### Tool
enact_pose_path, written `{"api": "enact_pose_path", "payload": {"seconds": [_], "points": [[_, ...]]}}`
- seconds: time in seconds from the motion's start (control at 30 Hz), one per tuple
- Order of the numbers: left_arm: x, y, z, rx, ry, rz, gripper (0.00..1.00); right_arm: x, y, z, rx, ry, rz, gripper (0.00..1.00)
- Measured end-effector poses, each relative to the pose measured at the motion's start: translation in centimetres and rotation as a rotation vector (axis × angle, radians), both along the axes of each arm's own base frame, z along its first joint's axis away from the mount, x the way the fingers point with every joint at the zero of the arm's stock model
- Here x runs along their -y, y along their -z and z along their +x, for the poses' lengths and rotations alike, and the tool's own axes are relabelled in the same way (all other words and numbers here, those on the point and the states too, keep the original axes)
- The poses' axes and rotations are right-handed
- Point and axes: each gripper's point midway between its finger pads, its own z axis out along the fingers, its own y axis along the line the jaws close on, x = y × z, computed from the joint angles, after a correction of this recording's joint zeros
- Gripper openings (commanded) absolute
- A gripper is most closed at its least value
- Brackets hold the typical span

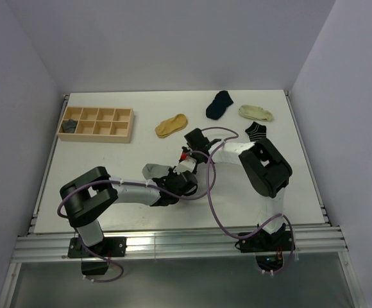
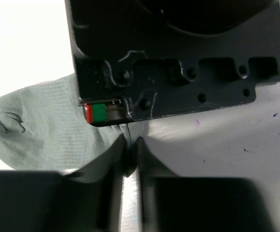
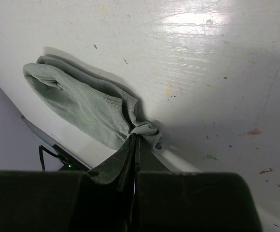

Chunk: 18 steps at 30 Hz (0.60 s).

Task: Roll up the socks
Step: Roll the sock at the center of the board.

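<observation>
A light grey sock (image 1: 152, 171) lies flat on the white table in front of the arms. Its toe points left in the left wrist view (image 2: 38, 128). My right gripper (image 3: 136, 137) is shut on the bunched cuff of this sock (image 3: 82, 104). My left gripper (image 2: 129, 144) meets it from the other side, its fingers drawn close on the same edge of the sock. The dark body of the right gripper (image 2: 178, 63) hangs just above them. Further back lie a mustard sock (image 1: 171, 125), a navy sock (image 1: 219, 104), a cream sock (image 1: 256, 113) and a striped sock (image 1: 256, 131).
A wooden tray (image 1: 129, 125) with several compartments stands at the back left, a dark grey sock (image 1: 68, 126) rolled in its left end. Both arms cross low over the middle of the table, with a purple cable (image 1: 210, 192) looping between them.
</observation>
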Motion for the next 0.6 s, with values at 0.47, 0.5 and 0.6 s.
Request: {"api": "enact_pose_path", "payload": {"seconds": [0.47, 0.5, 0.6], "points": [[0.6, -0.4, -0.9, -0.069, 0.001, -0.135, 0.0, 0.9, -0.5, -0.3, 0.018, 0.006, 0.002, 0.16], [0.7, -0.6, -1.1, -0.097, 0.006, -0.181, 0.0, 1.1, -0.7, -0.5, 0.026, 0.003, 0.0, 0.2], [0.6, -1.5, -1.1, -0.167, 0.003, -0.313, 0.0, 1.4, -1.5, -0.1, 0.066, 0.007, -0.004, 0.27]]}}
